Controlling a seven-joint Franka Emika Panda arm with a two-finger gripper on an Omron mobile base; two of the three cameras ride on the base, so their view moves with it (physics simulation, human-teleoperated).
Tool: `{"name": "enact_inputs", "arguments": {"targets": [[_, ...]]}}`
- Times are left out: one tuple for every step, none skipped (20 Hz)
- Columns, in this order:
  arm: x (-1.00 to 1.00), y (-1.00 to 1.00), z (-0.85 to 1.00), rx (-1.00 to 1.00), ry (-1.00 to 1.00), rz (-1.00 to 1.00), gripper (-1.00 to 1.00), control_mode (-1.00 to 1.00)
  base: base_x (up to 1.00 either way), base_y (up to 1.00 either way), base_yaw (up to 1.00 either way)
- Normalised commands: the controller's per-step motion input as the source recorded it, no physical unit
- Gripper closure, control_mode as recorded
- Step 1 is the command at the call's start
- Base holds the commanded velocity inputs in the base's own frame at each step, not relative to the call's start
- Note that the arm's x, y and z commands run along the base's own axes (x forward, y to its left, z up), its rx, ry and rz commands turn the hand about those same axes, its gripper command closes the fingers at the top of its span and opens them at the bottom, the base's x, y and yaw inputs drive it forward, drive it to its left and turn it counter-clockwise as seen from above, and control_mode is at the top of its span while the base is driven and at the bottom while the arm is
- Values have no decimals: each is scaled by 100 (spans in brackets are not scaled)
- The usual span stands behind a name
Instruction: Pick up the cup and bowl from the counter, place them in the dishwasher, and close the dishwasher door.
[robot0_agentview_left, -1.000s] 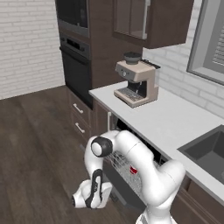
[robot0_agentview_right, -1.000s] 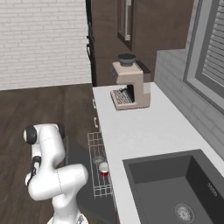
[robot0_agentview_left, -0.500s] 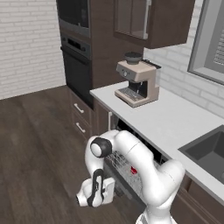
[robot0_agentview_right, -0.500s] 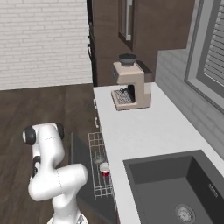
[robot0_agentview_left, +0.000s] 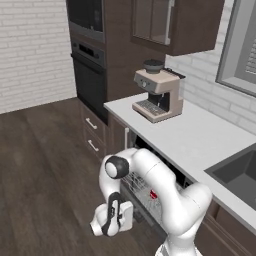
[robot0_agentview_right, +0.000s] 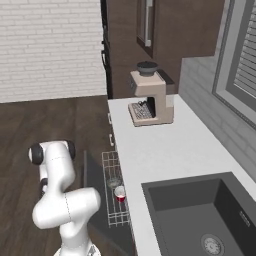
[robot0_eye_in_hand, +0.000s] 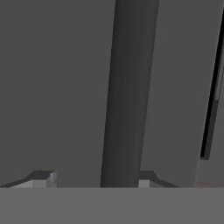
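Arm low at the dishwasher door (robot0_agentview_right: 95, 185)
Gripper (robot0_eye_in_hand: 94, 177) fingers stand spread, a dark bar between them, nothing pinched. To the right, bowl (robot0_agentview_right: 113, 183) and cup (robot0_agentview_right: 120, 193) sit in the rack (robot0_agentview_right: 116, 219), near the counter (robot0_agentview_right: 165, 150) edge.

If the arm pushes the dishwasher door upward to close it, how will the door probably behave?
The dishwasher door looks like a wide, flat, stiff panel, so it would likely swing as one piece, not bend. It seems heavy for a push. The rack, holding the cup and bowl, sticks out over it and may block closing.
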Motion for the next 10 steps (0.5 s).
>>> {"name": "enact_inputs", "arguments": {"targets": [[15, -100, 0, 0, 0, 3, -100, -100, 0, 0, 0], [10, -100, 0, 0, 0, 3, -100, -100, 0, 0, 0], [16, -100, -1, 0, -2, 5, -100, -100, 0, 0, 0], [29, -100, -4, 0, 0, 7, -100, -100, 0, 0, 0], [20, -100, 0, 0, -3, 5, -100, -100, 0, 0, 0], [21, -100, 0, -1, -1, 1, -100, -100, 0, 0, 0], [21, -100, 0, -3, 0, 0, -100, -100, 0, 0, 0], [25, -100, 0, -2, 0, 0, -100, -100, 0, 0, 0], [26, -100, 0, -1, 0, 0, -100, -100, 0, 0, 0], [31, -100, 0, -1, 0, 0, -100, -100, 0, 0, 0]]}}
